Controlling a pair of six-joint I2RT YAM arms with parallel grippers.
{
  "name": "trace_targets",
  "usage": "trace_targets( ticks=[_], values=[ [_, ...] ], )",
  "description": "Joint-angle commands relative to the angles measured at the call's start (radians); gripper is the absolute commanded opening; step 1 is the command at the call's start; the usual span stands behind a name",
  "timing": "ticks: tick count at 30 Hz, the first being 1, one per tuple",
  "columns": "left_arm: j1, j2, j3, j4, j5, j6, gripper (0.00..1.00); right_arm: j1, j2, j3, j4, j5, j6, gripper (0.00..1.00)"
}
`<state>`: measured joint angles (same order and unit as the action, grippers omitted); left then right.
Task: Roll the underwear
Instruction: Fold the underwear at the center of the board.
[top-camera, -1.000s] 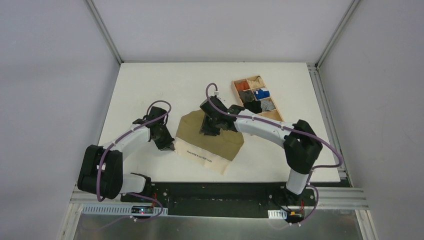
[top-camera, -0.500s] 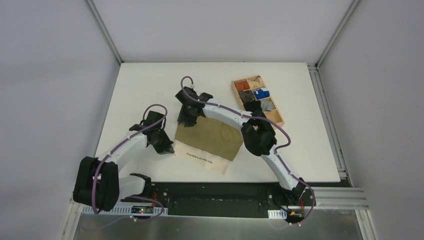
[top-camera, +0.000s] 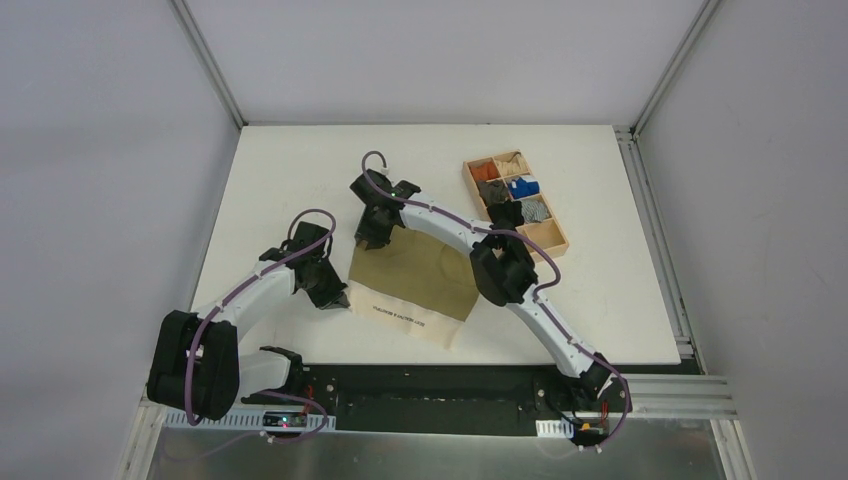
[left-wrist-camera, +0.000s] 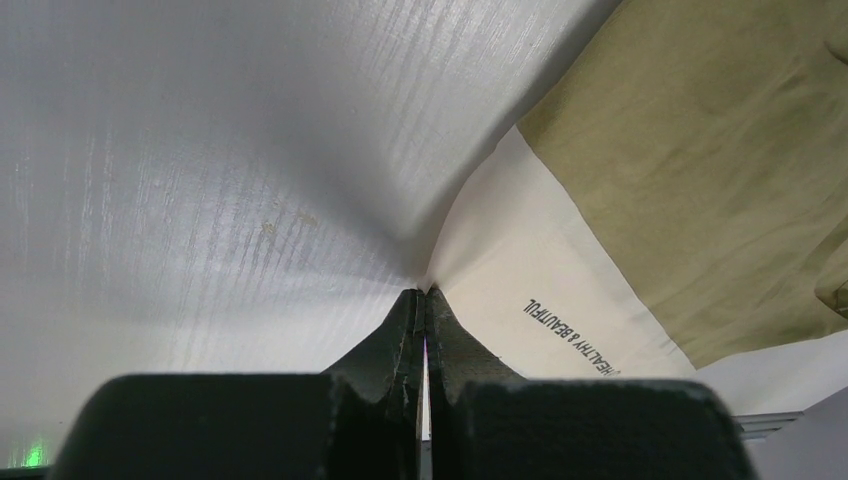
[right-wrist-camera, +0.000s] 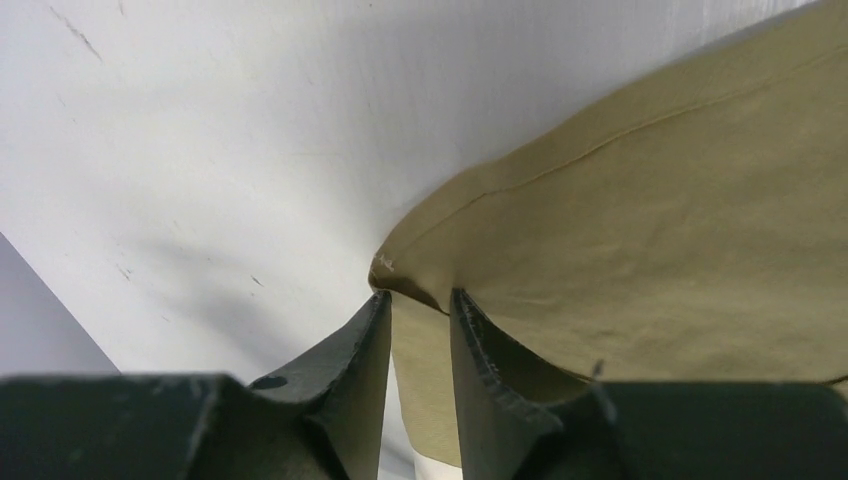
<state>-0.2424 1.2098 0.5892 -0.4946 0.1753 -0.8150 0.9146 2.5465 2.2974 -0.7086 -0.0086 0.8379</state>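
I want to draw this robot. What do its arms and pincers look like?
The left arm and right arm are white tubes joined by chunky black joints. A thin purple cable loops along each. The left pincer and right pincer are black, each with two pointed fingers that have small ridged teeth inside.

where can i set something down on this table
Bare: the far-left corner of the table beyond the left arm; the far strip behind the underwear, left of the tray; the near-right patch between the right arm and the table edge. Crowded: the middle, with underwear and both arms.
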Motion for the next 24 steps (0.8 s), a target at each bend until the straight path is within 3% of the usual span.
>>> trace_targets(
  ticks=[1, 10, 24],
  values=[
    [0.000, 0.009, -0.008, -0.016, 0.005, 0.034, 0.00, -0.001, 0.021, 0.048, -0.031, -0.009, 0.018, 0.30],
    [0.000, 0.026, 0.005, -0.015, 0.018, 0.047, 0.00, 0.008, -0.093, -0.091, 0.091, 0.074, 0.000, 0.31],
    [0.000, 0.013, 0.000, -0.007, 0.034, 0.040, 0.00, 0.016, -0.075, -0.071, 0.144, 0.038, 0.013, 0.32]
  ],
)
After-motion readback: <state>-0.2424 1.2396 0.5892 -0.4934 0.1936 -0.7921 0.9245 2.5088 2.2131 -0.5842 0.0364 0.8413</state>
